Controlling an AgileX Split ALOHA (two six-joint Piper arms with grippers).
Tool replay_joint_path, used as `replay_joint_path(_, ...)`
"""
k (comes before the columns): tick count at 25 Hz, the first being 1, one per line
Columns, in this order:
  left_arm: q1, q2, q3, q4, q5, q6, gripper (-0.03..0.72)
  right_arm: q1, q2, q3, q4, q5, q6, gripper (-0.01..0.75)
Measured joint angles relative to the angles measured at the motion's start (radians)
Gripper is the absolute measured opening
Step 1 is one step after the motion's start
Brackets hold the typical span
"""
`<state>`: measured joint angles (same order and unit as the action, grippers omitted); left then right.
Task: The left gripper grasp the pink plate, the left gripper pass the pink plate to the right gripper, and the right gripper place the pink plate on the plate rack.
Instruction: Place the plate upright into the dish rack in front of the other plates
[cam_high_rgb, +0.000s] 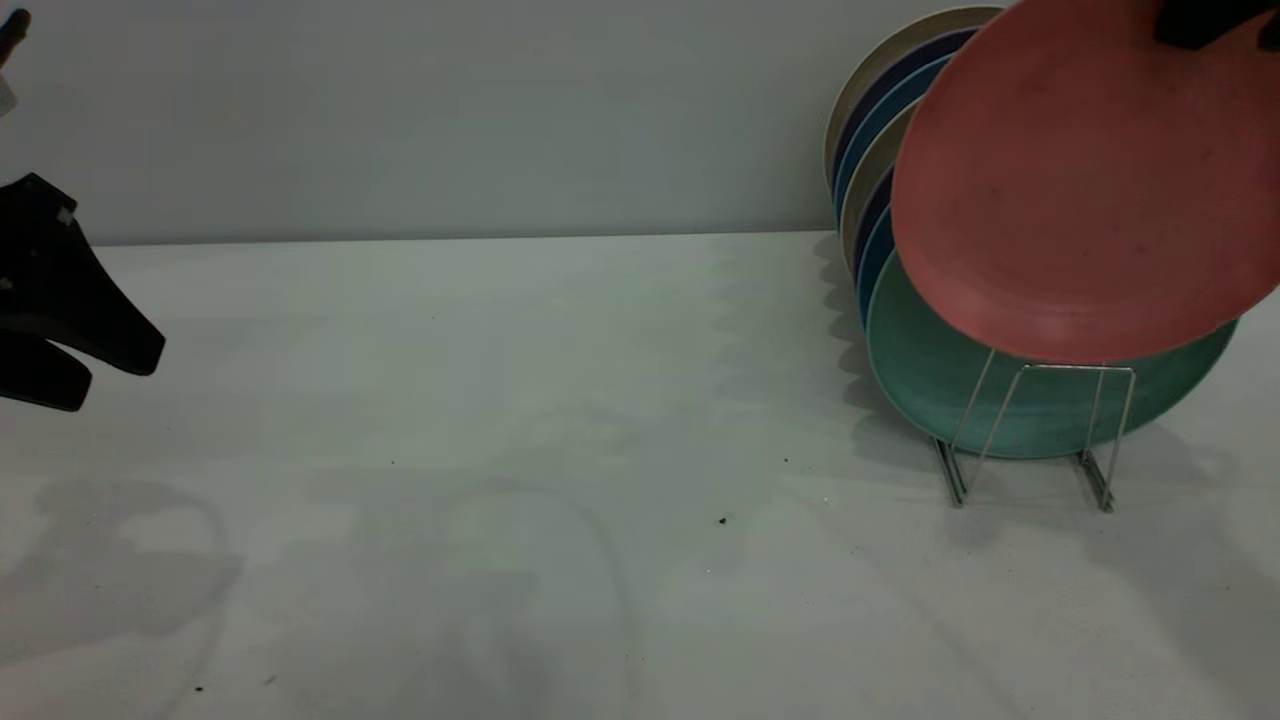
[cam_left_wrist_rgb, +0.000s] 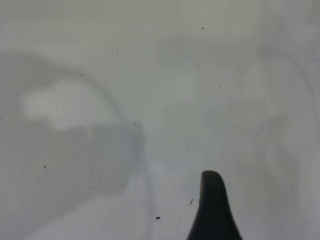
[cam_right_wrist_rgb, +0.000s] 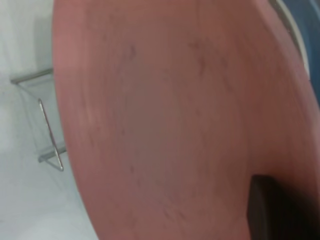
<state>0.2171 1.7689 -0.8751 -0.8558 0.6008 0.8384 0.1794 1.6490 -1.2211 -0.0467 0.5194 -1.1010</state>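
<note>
The pink plate (cam_high_rgb: 1080, 190) hangs tilted at the upper right, in front of the teal-green plate (cam_high_rgb: 930, 385). Its lower edge is just above the front loop of the plate rack (cam_high_rgb: 1040, 425). My right gripper (cam_high_rgb: 1205, 22) is shut on the plate's upper rim, mostly cut off by the frame's top edge. In the right wrist view the pink plate (cam_right_wrist_rgb: 165, 115) fills the frame, with one black finger (cam_right_wrist_rgb: 265, 212) pressed on it and the rack wire (cam_right_wrist_rgb: 50, 135) beside it. My left gripper (cam_high_rgb: 122, 374) is open and empty at the far left above the table. The left wrist view shows one finger (cam_left_wrist_rgb: 212, 207) over bare table.
Several plates in cream, navy and blue (cam_high_rgb: 880, 130) stand upright in the rack behind the teal-green one, near the back wall. The white table (cam_high_rgb: 500, 450) runs from the rack to the left gripper, with a few dark specks on it.
</note>
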Motion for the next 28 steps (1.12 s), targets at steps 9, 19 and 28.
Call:
replay_joint_path(9, 0.000, 0.000, 0.000, 0.000, -0.003, -0.001, 0.562, 0.000, 0.066, 0.003, 0.000, -0.007, -0.001, 0.051)
replay_joint_path(19, 0.000, 0.000, 0.000, 0.000, -0.005, -0.001, 0.562, 0.000, 0.115, 0.003, 0.004, -0.017, -0.001, 0.071)
replay_joint_path(28, 0.000, 0.000, 0.000, 0.000, -0.005, -0.001, 0.562, 0.000, 0.117, 0.003, 0.015, 0.003, 0.019, 0.273)
